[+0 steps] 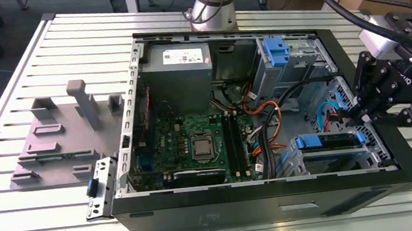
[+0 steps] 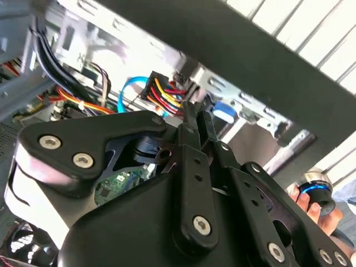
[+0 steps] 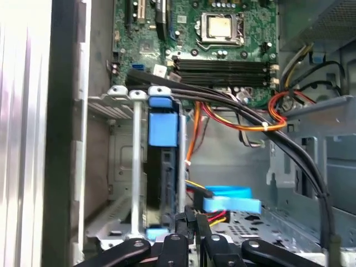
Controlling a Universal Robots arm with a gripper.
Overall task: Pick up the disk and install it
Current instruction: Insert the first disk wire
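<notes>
Gripper [image 1: 359, 119]: black, fingers pinched together, grasping a cable, at the exterior view's right, just beside the disk. Disk [image 1: 318, 141]: blue-railed, seen edge-on, seated in the metal drive cage [image 1: 335, 160], lower right of the open computer case [image 1: 272, 201]. Beyond: green motherboard [image 1: 193, 144], grey power supply [image 1: 175, 60].

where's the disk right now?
The disk sits at the exterior view's right, slotted in the drive cage between motherboard and gripper.
</notes>
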